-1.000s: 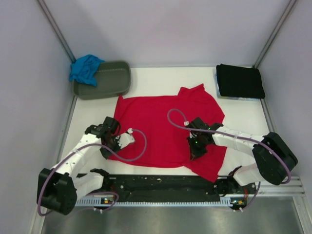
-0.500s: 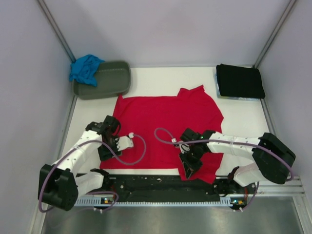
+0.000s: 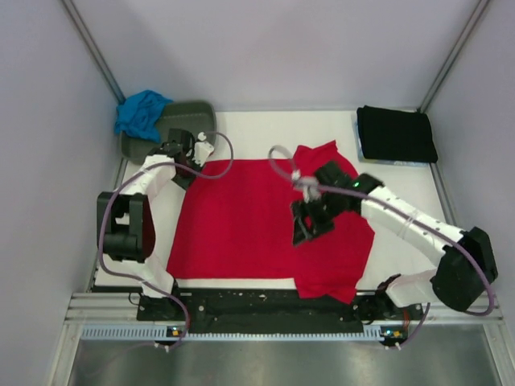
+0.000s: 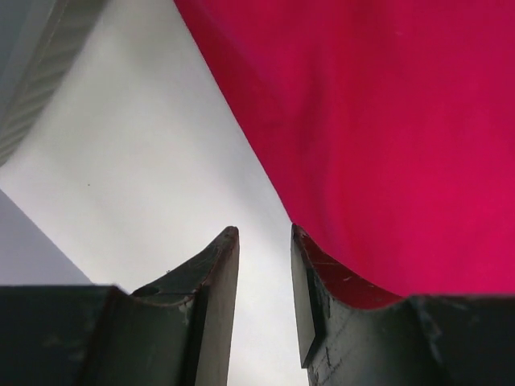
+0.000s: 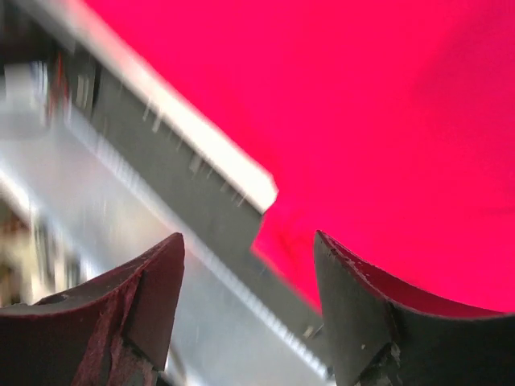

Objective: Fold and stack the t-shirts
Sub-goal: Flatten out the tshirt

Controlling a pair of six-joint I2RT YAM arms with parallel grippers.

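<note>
Shirt (image 4: 386,121) edge beside left hand (image 4: 264,233)

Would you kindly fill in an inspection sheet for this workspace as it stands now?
Surface: white table, no damage seen.
Job's things: red t-shirt spread flat at centre; black t-shirt folded, far right corner; turquoise t-shirt bunched on the tub's rim.
Clutter: grey-green tub, far left corner.
Grippers: left gripper slightly open, empty, beside the red t-shirt's edge; right gripper open, empty, above the red t-shirt.
Cables: left cable and right cable loop off the arms.
Surroundings: pale walls; black rail at the near edge.
</note>
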